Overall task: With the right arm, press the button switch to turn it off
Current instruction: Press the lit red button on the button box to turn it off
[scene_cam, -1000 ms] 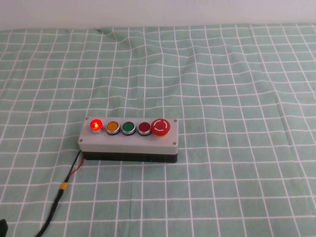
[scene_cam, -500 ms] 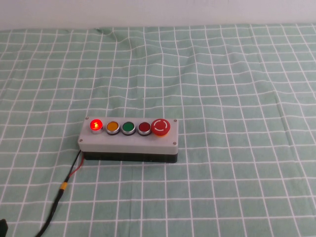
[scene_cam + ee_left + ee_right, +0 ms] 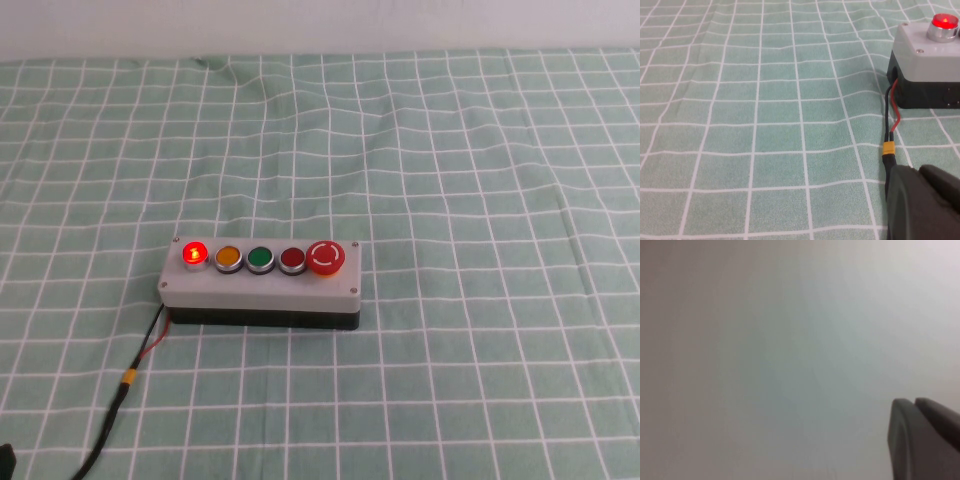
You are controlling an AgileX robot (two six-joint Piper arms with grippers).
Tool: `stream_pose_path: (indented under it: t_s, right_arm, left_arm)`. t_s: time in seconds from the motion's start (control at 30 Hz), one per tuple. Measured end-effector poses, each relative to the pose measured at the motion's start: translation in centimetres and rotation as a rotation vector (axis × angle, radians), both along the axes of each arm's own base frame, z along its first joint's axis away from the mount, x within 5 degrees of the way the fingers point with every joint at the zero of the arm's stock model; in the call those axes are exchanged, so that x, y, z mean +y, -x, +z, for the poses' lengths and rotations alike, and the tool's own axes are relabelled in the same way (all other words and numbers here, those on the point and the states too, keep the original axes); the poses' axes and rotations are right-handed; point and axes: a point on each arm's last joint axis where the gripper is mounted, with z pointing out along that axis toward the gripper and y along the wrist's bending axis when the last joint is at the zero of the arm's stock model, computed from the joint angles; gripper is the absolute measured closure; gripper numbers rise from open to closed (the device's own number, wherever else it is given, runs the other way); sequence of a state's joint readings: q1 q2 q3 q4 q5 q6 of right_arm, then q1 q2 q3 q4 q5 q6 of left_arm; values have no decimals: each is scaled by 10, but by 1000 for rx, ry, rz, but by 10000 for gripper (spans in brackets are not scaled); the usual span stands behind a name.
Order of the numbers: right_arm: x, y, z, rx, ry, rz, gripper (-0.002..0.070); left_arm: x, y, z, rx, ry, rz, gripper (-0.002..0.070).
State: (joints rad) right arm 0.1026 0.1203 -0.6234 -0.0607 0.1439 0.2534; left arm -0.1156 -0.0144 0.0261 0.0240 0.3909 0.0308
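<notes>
The grey button box [image 3: 262, 290] lies on the green checked cloth, left of centre in the high view. Its top carries a lit red lamp [image 3: 193, 253], an orange button [image 3: 228, 257], a green button [image 3: 260, 258], a red button [image 3: 292, 259] and a red mushroom button [image 3: 326, 257]. My left gripper [image 3: 918, 172] is shut and empty, low over the cloth beside the box's cable [image 3: 890, 135], with the box [image 3: 925, 55] and its lit lamp [image 3: 945, 21] ahead. My right gripper [image 3: 914, 402] is shut, facing only a blank pale surface, and is outside the high view.
A black and red cable [image 3: 135, 370] runs from the box's left end toward the near left corner. The cloth [image 3: 470, 200] shows wrinkles at the back. A pale wall [image 3: 320, 25] stands behind the table.
</notes>
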Motion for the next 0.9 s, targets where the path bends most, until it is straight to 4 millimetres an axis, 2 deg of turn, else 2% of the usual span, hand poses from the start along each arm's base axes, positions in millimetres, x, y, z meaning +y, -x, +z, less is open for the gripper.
stream_pose_path:
  t_s: [0.13, 0.23, 0.33, 0.67, 0.9]
  right_arm:
    - [2, -27, 9, 266, 9, -2, 692]
    - [4, -46, 10, 382, 72, -18, 692]
    - [7, -62, 8, 433, 100, 0, 692]
    - [15, -93, 0, 541, 57, 61, 692]
    - [22, -110, 1, 603, 270, 96, 692]
  left_arm:
    - [0, 0, 0, 0, 0, 0, 678]
    - [0, 0, 0, 0, 0, 0, 678]
    - [0, 0, 0, 0, 0, 0, 678]
    - [0, 0, 0, 0, 0, 0, 678]
    - [0, 0, 0, 0, 0, 0, 678]
